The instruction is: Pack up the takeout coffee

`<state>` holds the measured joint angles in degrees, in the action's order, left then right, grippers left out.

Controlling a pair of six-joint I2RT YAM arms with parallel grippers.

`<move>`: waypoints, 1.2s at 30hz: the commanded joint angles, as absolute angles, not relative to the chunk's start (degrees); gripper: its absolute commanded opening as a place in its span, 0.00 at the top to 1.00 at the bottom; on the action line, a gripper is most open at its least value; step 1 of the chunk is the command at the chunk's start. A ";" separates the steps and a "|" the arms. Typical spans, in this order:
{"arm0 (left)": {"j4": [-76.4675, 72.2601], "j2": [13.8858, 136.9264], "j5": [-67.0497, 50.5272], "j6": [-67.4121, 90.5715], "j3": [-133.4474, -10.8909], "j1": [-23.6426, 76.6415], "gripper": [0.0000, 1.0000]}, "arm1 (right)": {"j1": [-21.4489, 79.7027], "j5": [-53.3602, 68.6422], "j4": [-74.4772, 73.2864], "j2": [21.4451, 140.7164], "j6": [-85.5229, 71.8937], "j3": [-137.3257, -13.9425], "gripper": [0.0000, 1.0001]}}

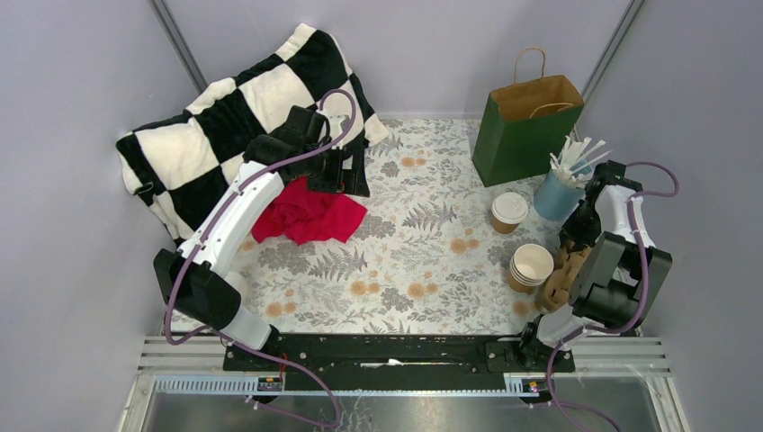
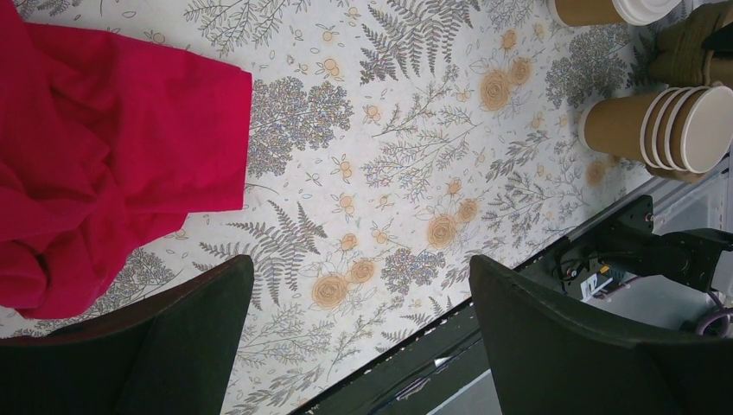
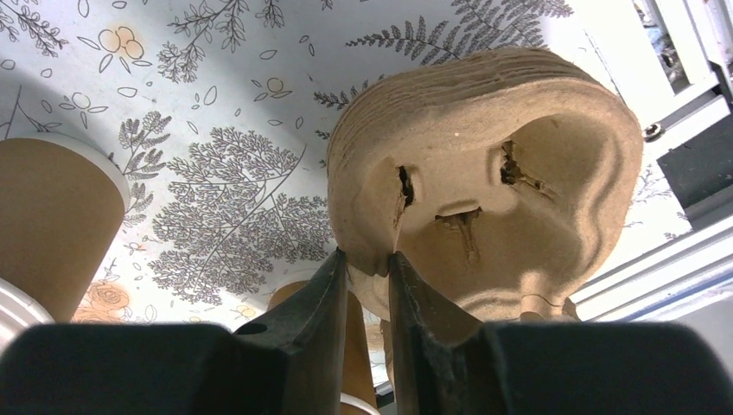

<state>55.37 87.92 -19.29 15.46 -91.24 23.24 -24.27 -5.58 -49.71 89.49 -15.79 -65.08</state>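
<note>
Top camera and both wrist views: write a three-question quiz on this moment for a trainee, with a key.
1. Fill in: the lidded cup stands on the ____, outside the bag.
2. True or false: the right gripper is shut on the cardboard carrier.
3. Pick one. The left gripper is: A open, holding nothing; B shut, holding nothing; C shut on the lidded cup.

Key: 1 table; 2 true; 3 A.
</note>
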 commanded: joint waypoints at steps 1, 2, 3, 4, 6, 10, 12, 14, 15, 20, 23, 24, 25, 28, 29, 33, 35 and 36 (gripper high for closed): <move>53.09 85.71 -20.52 15.73 -91.01 23.36 0.01 | -23.07 -8.33 -52.61 85.95 -15.04 -67.31 0.87; 53.09 85.64 -20.48 15.66 -90.95 23.41 0.01 | -22.99 -8.53 -52.63 85.65 -14.91 -67.37 0.88; 53.03 85.50 -20.48 15.65 -90.89 23.58 0.01 | -22.95 -8.79 -52.72 85.41 -14.84 -67.45 0.89; 53.00 85.39 -20.43 15.64 -90.80 23.63 0.01 | -22.87 -9.14 -52.78 85.16 -14.59 -67.54 0.90; 53.00 85.13 -20.33 15.58 -90.73 23.96 0.01 | -22.77 -9.56 -52.90 84.64 -14.14 -67.83 0.93; 53.03 84.50 -20.11 15.39 -90.63 24.70 0.01 | -22.00 -10.02 -52.50 84.04 -13.35 -68.08 1.00; 53.09 84.04 -19.83 15.17 -90.48 25.14 0.01 | -21.82 -10.05 -52.61 84.07 -13.23 -68.48 1.00; 53.17 83.49 -19.50 15.03 -90.28 25.45 0.01 | -21.36 -11.63 -53.21 83.67 -13.26 -68.99 1.00; 53.20 83.31 -19.31 14.96 -90.27 25.67 0.01 | -21.16 -12.49 -53.49 83.22 -13.19 -69.26 1.00; 53.34 82.97 -17.95 14.23 -91.19 28.29 0.01 | -20.35 -13.45 -53.64 80.07 -13.10 -69.33 1.00; 53.64 82.46 -16.90 13.67 -91.60 29.67 0.01 | -19.35 -14.78 -52.16 78.10 -12.22 -67.64 1.00; 53.85 82.21 -16.46 13.44 -91.57 30.09 0.01 | -19.18 -15.33 -52.03 77.79 -12.03 -67.52 1.00; 53.94 81.81 -15.97 13.20 -91.30 30.40 0.01 | -18.93 -15.87 -51.94 77.60 -11.85 -67.50 1.00; 54.38 80.96 -14.73 13.01 -90.87 31.04 0.01 | -17.62 -19.32 -51.58 77.36 -11.86 -67.76 1.00; 54.40 80.92 -14.64 13.01 -90.92 31.15 0.01 | -17.21 -20.57 -51.19 77.38 -11.93 -67.58 1.00; 54.40 80.95 -14.14 12.83 -90.97 31.70 0.01 | -14.92 -26.46 -50.68 78.98 -11.99 -66.93 1.00; 54.48 80.86 -13.60 12.75 -90.80 31.73 0.01 | -13.87 -27.18 -50.72 80.10 -11.47 -66.97 1.00; 54.57 80.82 -13.50 12.74 -90.73 31.81 0.01 | -13.24 -27.02 -50.42 80.49 -11.17 -66.93 1.00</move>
